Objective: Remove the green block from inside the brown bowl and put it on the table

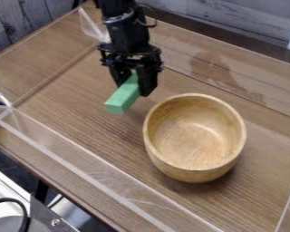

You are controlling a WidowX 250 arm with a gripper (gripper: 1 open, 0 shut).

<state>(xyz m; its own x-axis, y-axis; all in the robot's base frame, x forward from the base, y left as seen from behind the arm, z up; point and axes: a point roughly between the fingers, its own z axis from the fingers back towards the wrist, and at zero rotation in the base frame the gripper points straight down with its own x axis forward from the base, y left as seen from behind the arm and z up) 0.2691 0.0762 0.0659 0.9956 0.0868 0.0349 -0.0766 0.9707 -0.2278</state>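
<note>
A low clear plastic wall [75, 161] runs along the near edge of the table [62, 100], whose top is brown with a long straight wood grain. Just behind it sits the bowl [196, 136], round, light-brown wood with a thick rim and faint grain lines inside; nothing lies in it. To the left of the bowl and a little farther back, the block [123, 94] hangs tilted, a plain matte bright green bar, its upper end clamped between the black fingers of the gripper [135, 80], its lower end free above the tabletop, beside the bowl's rim and outside it. The gripper points steeply down. No writing can be read anywhere.
</note>
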